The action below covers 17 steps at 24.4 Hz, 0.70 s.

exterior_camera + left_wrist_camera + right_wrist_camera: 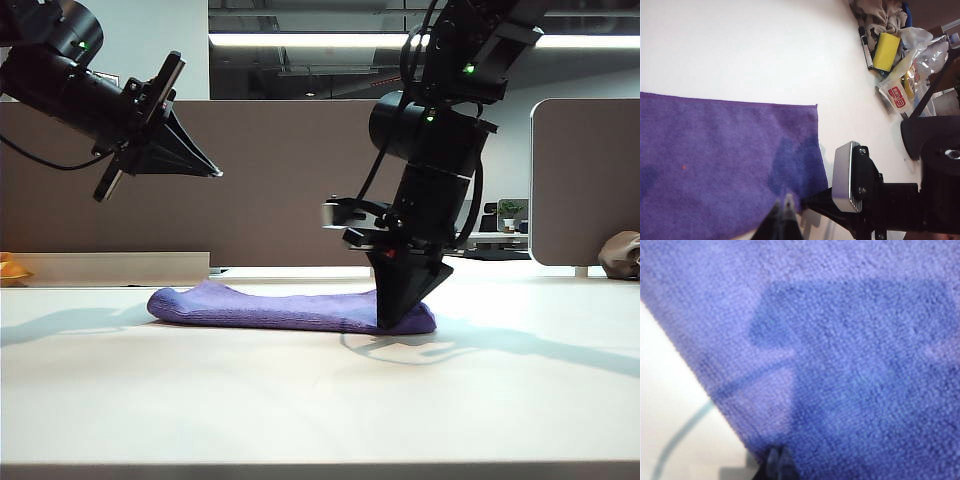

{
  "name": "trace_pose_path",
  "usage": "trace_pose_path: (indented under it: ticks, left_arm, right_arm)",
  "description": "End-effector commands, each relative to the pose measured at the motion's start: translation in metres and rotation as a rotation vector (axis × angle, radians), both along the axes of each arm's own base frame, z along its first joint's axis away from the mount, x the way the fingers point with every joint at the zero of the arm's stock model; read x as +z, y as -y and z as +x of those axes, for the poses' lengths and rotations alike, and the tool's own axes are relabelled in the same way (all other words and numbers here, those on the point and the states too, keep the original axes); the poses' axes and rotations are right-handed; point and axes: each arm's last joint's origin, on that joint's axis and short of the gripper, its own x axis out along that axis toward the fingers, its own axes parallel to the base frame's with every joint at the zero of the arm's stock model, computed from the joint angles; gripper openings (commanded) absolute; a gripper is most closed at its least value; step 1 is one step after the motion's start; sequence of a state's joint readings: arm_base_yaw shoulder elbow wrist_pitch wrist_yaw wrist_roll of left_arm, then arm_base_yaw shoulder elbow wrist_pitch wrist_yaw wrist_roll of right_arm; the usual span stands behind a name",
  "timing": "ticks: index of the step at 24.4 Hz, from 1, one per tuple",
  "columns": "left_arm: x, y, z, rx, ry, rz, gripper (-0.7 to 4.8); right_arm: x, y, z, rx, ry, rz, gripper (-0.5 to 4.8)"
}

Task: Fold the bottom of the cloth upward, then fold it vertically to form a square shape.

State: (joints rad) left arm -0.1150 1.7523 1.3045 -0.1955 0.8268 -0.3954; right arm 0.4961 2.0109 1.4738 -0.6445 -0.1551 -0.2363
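Purple cloth (pixel 290 308) flat; right gripper (pixel 395 325) jaws closed at its edge; left gripper (pixel 212 172) closed, aloft.

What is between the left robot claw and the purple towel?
Only air: in the exterior view the shut left gripper hangs high above the cloth, holding nothing.

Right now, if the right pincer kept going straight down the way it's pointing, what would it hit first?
The cloth. The right pincer, shut, points down at the cloth's right end and looks at or almost on the fabric, near its edge; contact isn't certain. The table lies directly beneath.
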Motion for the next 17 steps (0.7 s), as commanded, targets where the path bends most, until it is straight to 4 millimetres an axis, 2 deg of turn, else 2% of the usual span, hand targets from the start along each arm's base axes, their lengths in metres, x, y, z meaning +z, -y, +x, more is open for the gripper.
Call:
trace_pose_path:
  ticks: [1,3,7,11,14,17]
  left_arm:
    - [0.003,-0.001,0.0,-0.01,0.028,0.01,0.03]
    - [0.002,-0.002,-0.001,-0.007,0.029,0.025,0.03]
    - [0.0,-0.009,0.0,0.014,0.023,0.041,0.03]
    - [0.0,-0.023,0.001,0.051,0.013,0.041,0.03]
    - [-0.004,-0.045,0.0,0.098,-0.028,0.054,0.02]
    - [-0.007,-0.049,-0.003,0.088,-0.032,0.083,0.03]
  right_arm:
    - [0.002,0.0,0.0,-0.024,0.002,0.011,0.73]
    - [0.002,0.0,0.0,-0.025,0.003,0.01,1.03]
    - [0.011,-0.001,0.001,-0.028,0.046,0.026,1.07]
    - [0.025,0.001,0.001,-0.045,0.099,0.014,1.08]
    - [0.04,0.003,-0.003,-0.046,0.129,0.034,1.08]
    - [0.046,0.004,-0.005,-0.059,0.142,0.034,1.08]
